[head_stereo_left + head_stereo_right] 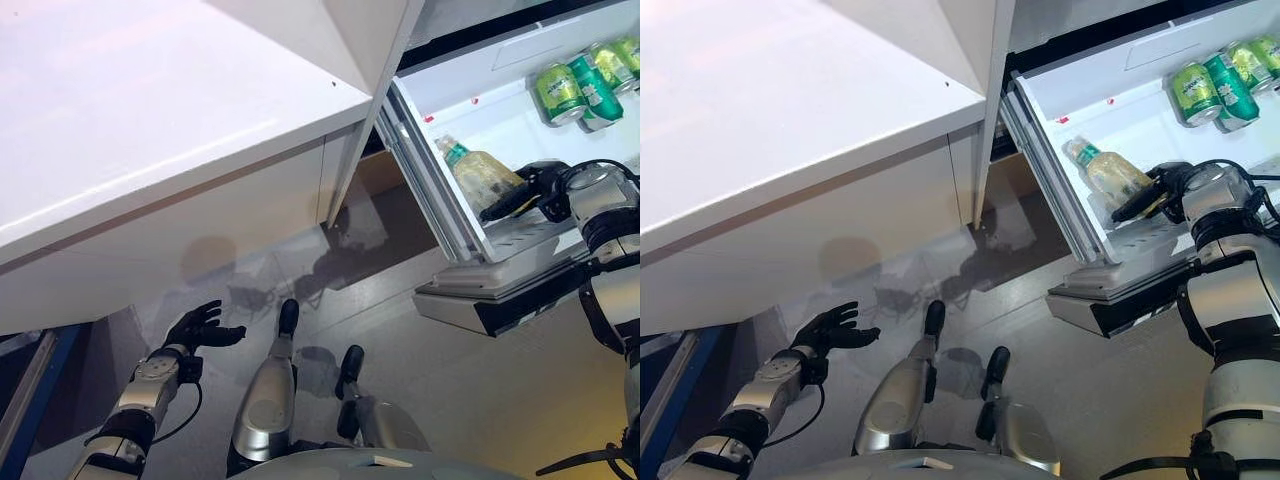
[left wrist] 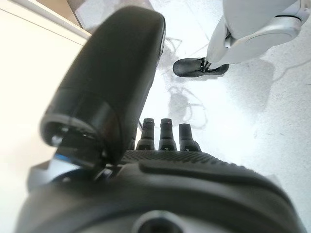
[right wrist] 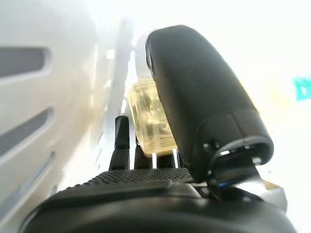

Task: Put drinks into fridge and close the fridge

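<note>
A: Bottle (image 1: pixel 1108 172) — one, clear plastic, pale yellowish drink inside, green cap end, rounded shoulders, lying tilted on a white shelf inside the open fridge (image 1: pixel 470 95).
B: Held?
A: No. Right hand (image 1: pixel 530 192) at the bottle's lower end, thumb and fingers spread open around it; right wrist view shows ribbed translucent yellow plastic (image 3: pixel 150 121) lying between the open thumb and fingers (image 3: pixel 122 133).
B: Other drinks?
A: Green cans (image 1: pixel 579 90), glossy metal, cylindrical, lying on the back of the shelf past the bottle. Three or four, hard to count at the frame edge. Pale print on them, not legible.
B: Fridge itself?
A: White smooth plastic interior, ridged rail along the shelf's near side, couple of small red marks on the liner. Door (image 1: pixel 500 298) swung open, grey-white slab with dark edge, below the right arm.
B: Left hand?
A: Left hand (image 1: pixel 203 326) low, over the glossy grey floor (image 1: pixel 470 400), well apart from the fridge. Fingers straight and spread, nothing in it.
B: Anything else?
A: White counter (image 1: pixel 150 130), smooth flat top, plain white front panel, left of the fridge.
</note>
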You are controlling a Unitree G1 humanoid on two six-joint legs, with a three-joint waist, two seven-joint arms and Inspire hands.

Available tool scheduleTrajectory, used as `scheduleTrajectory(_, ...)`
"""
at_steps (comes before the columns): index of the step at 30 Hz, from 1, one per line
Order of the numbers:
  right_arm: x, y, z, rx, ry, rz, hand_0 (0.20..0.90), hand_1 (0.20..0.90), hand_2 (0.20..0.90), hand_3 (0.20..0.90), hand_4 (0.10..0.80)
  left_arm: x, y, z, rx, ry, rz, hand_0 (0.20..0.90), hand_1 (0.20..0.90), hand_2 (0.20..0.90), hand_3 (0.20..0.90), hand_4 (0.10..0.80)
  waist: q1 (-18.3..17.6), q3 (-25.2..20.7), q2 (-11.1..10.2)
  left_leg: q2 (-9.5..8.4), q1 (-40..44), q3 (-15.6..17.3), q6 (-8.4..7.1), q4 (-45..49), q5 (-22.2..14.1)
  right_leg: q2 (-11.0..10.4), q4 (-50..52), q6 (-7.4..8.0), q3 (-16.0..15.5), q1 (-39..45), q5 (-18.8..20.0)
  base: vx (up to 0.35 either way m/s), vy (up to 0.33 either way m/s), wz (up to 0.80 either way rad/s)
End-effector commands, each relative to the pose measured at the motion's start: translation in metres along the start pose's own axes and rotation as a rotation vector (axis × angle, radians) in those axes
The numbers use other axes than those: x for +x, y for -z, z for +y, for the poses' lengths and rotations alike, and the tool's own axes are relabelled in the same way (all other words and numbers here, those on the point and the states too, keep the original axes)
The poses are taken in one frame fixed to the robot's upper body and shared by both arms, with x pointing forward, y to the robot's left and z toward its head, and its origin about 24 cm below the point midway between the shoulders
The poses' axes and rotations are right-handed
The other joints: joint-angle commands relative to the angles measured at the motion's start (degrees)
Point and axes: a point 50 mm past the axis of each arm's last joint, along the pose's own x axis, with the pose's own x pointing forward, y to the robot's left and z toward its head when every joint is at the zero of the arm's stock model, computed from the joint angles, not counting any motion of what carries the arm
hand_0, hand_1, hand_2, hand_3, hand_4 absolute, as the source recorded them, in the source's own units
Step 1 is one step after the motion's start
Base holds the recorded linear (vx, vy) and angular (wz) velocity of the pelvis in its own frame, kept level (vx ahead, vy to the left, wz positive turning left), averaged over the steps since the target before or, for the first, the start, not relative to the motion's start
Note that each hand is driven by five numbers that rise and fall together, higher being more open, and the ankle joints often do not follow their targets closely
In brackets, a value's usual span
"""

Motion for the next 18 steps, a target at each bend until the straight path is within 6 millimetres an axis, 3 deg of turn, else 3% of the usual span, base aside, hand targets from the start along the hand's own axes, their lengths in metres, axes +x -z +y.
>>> scheduleTrajectory(1,-0.022,-0.033,-0.039,-0.076,0.15,-0.109,0.9,0.9,0.9,0.9,0.8,-0.006,0.02,0.008,0.022,-0.016,0.049,0.9,0.9,0.9,0.9,0.8,-0.5,-6.0,0.6,-2.16,0.7,-0.3,0.34,0.9,-8.2,0.0,2.4,1.98,-0.8,-8.7,5.0,0.0,0.0,0.0)
scheduleTrajectory(11,-0.024,-0.036,-0.042,-0.074,0.179,-0.12,0.9,0.9,0.9,0.9,0.8,-0.004,0.023,0.007,0.015,-0.03,0.075,0.9,0.9,0.9,0.9,0.8,-1.2,-8.0,0.2,-1.73,2.6,0.5,0.18,0.4,-8.5,-0.1,1.8,2.2,-0.7,-7.0,5.0,0.0,0.0,0.0)
scheduleTrajectory(18,-0.03,-0.043,-0.052,-0.004,0.299,-0.195,0.9,0.9,0.9,0.9,0.8,-0.005,0.033,0.006,0.012,-0.011,0.114,0.9,0.9,0.9,0.9,0.8,-2.1,-9.8,0.3,-1.54,4.2,0.9,0.21,0.0,-8.8,-0.1,1.2,2.23,-0.5,-5.6,4.8,0.009,0.016,0.0)
